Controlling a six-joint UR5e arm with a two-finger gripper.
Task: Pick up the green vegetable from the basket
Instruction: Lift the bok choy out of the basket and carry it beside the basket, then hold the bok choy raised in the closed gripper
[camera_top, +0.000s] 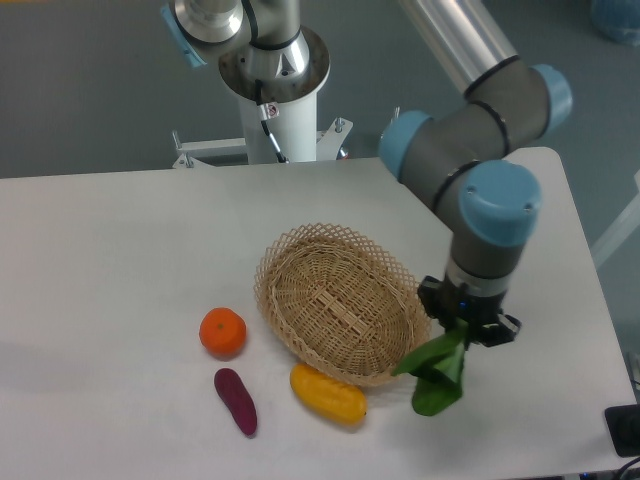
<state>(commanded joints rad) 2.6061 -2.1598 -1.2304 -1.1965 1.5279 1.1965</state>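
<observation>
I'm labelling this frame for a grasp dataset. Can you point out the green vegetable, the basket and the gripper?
green vegetable (436, 375): fixed camera view, on the dark leaves hanging below the fingers.
basket (300, 240): fixed camera view, on the far lattice rim.
gripper (468, 328): fixed camera view, midway between the fingertips.

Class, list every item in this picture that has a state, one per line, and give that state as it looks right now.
Two-finger gripper: shut on the leafy green vegetable.
Leafy green vegetable: held, hanging outside the basket to its right.
Oval tan wicker basket: upright on the table, nothing in it.
Round orange fruit: resting on the table.
Purple sweet potato: lying on the table.
Yellow-orange oblong fruit: lying on the table beside the basket.
</observation>
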